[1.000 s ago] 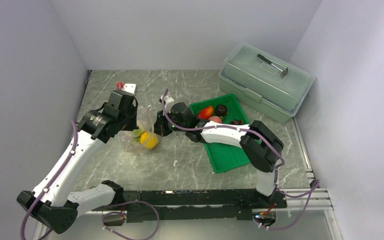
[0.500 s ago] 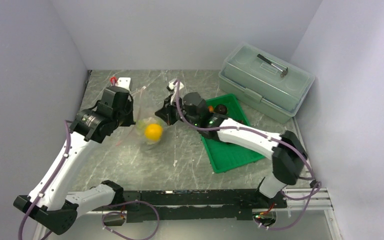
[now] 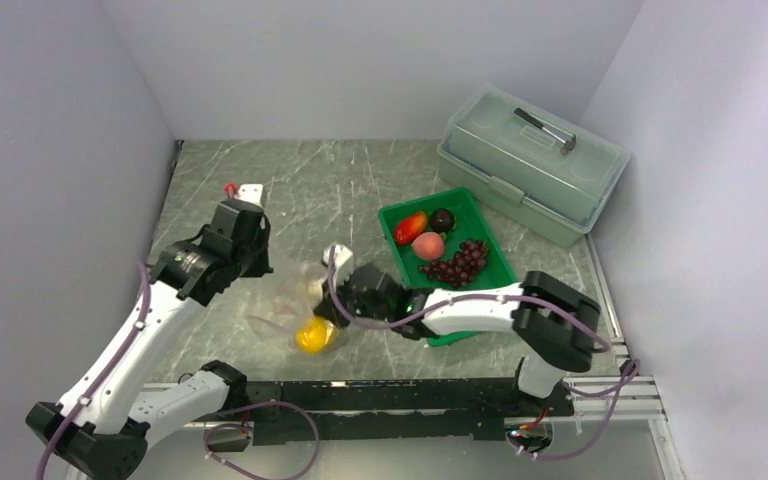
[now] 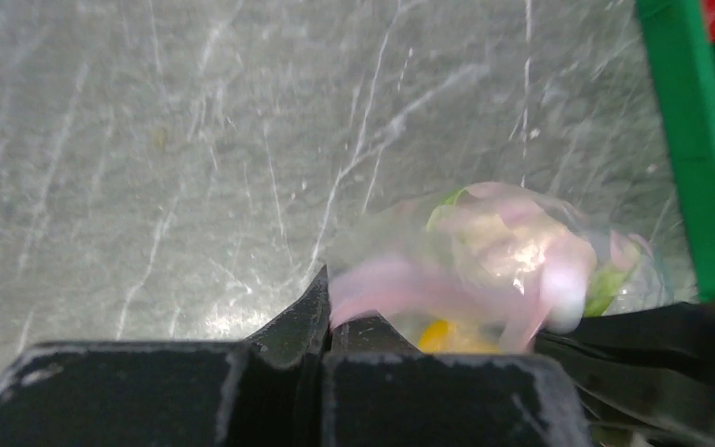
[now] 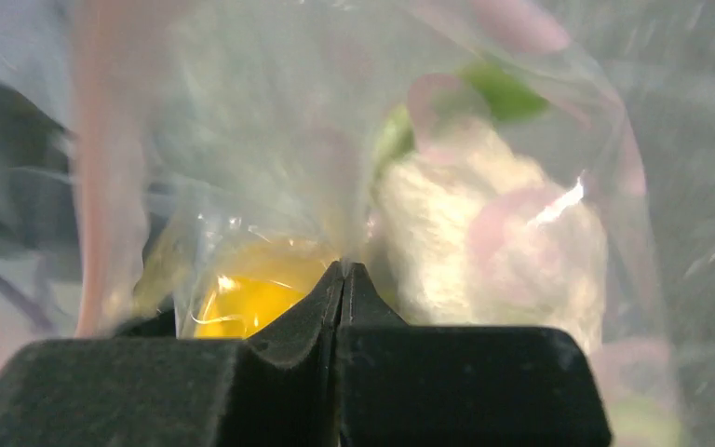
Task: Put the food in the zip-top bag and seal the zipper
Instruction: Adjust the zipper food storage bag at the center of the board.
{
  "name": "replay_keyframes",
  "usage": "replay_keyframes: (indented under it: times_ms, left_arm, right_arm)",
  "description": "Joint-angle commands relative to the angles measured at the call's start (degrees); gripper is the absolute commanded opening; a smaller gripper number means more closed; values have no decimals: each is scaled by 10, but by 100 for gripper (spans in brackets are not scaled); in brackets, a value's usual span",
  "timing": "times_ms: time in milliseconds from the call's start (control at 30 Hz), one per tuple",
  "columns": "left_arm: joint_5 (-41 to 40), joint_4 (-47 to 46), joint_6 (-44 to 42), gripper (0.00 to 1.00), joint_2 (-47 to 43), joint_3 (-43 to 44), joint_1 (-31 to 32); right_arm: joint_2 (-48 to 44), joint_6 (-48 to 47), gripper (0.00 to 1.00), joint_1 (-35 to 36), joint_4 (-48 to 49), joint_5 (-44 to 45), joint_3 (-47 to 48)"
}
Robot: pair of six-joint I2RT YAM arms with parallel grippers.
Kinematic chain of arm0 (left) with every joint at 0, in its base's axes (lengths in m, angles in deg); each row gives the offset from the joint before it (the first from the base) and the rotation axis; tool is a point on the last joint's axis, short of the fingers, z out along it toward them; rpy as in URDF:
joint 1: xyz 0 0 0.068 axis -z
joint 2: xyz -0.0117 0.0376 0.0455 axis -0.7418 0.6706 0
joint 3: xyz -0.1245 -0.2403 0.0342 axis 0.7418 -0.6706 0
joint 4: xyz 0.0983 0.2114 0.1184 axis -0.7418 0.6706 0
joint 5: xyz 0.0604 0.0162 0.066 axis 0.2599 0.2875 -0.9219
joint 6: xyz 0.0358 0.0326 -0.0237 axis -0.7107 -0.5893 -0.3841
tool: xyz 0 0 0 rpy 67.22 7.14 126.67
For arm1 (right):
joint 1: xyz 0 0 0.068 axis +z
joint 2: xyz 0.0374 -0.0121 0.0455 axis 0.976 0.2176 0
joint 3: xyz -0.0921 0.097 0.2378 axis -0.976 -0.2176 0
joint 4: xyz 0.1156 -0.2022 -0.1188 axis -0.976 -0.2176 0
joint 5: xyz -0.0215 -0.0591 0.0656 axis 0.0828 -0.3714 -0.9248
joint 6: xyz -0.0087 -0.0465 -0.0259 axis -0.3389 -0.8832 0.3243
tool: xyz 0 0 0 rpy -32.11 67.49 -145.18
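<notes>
The clear zip-top bag point(image 3: 292, 308) hangs between my two grippers near the table's front. It holds the yellow-orange fruit point(image 3: 312, 335) and the white-and-green vegetable point(image 5: 484, 233). My left gripper point(image 3: 260, 262) is shut on the bag's pinkish zipper strip point(image 4: 400, 284) at its left end. My right gripper point(image 3: 333, 305) is shut on the bag's plastic point(image 5: 270, 140) at its right side, just above the yellow-orange fruit point(image 5: 242, 303). The red-orange fruit point(image 3: 410, 225), dark purple ball point(image 3: 442, 219), pink peach point(image 3: 428, 245) and grape bunch point(image 3: 460, 262) lie in the green tray point(image 3: 396, 213).
The green tray's near end lies under my right forearm. A pale green lidded box point(image 3: 530, 160) stands at the back right. White walls close in the table on the left, back and right. The tray's edge point(image 4: 698, 140) shows right of the bag in the left wrist view.
My right gripper has carried the bag from mid-table toward the near edge. My right arm has swung off the tray, uncovering the fruit in it.
</notes>
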Motion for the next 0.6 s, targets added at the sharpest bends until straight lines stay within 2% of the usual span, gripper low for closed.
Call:
replay_keyframes:
  times_ms: [0, 167, 567]
  left_arm:
    - [11, -25, 27, 0, -10, -36, -2]
    - [8, -16, 24, 0, -16, -20, -2]
    - [23, -39, 2, 0, -49, 4, -2]
  right_arm:
    - [-4, 8, 0, 38, -6, 49, -10]
    - [-48, -43, 0, 39, -74, 107, 27]
    - [-176, -76, 0, 45, -97, 187, 34]
